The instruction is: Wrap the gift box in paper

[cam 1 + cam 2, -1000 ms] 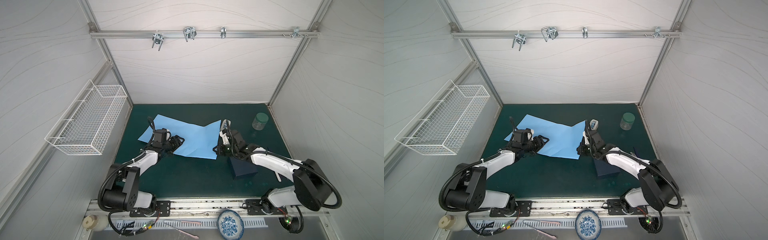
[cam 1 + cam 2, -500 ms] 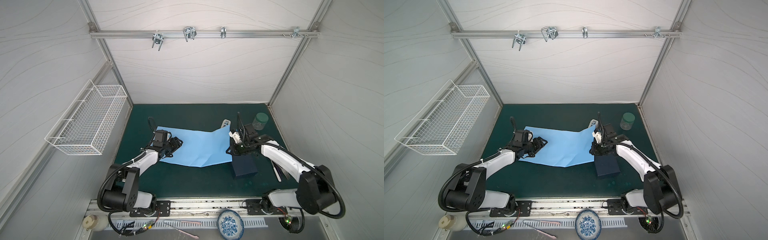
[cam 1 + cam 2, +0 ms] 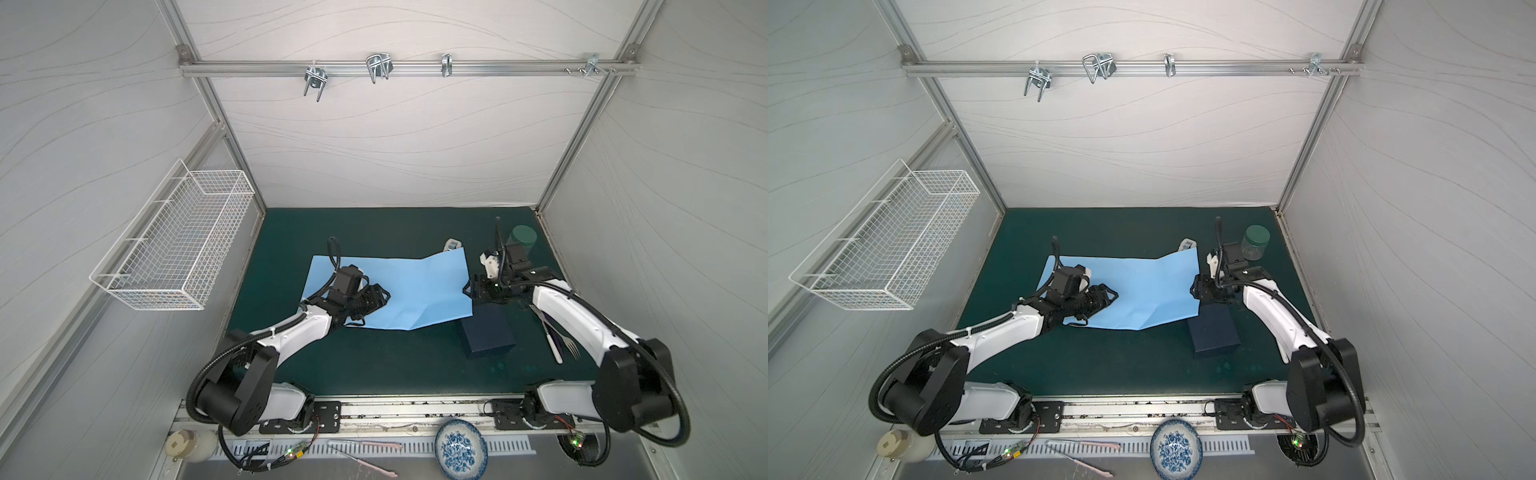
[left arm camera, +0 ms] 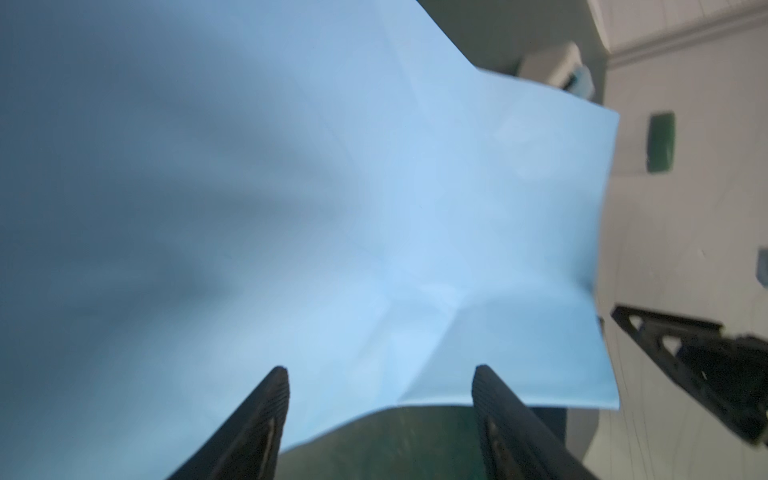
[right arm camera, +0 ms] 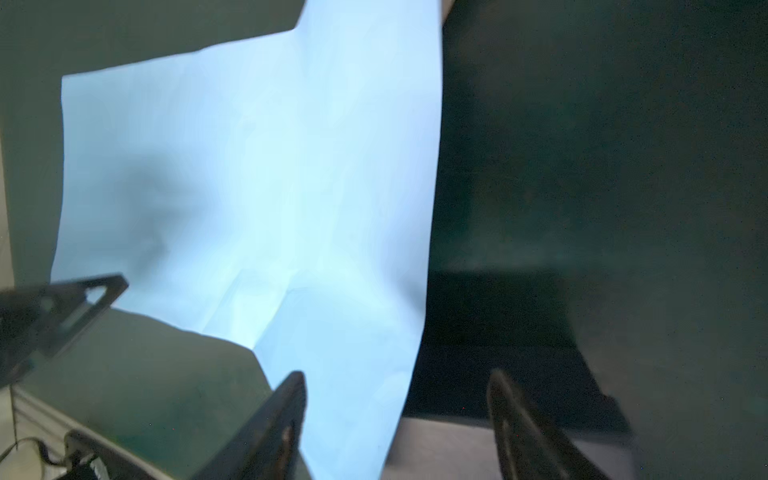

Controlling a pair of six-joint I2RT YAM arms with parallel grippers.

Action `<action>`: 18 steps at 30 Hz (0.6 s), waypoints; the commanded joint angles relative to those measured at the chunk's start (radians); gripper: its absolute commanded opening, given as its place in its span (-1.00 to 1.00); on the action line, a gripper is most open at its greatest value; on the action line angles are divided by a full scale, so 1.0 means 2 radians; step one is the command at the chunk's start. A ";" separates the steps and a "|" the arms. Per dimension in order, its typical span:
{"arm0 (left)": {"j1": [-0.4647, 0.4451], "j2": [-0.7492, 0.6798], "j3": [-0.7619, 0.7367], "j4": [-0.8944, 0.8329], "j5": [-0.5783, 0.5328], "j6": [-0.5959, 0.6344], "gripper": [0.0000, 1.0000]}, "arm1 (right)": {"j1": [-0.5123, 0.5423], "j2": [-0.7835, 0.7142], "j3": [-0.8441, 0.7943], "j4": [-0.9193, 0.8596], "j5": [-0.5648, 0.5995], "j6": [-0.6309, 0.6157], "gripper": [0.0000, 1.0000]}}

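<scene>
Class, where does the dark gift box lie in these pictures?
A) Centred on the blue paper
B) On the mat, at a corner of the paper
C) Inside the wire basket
B: the gift box lies bare on the green mat, at the near right corner of the paper.

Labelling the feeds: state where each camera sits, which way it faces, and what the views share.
Both top views: high above the near edge, looking down on the mat; left arm, right arm, the paper, the gift box.
Left wrist: behind the open left gripper, facing across the paper.
Right wrist: behind the open right gripper, facing the paper's edge and the gift box.
Shared: all show the paper.
</scene>
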 commanded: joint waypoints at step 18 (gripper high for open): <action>-0.237 0.205 0.198 0.059 0.026 -0.067 0.70 | -0.054 -0.127 -0.143 -0.017 -0.068 0.077 0.98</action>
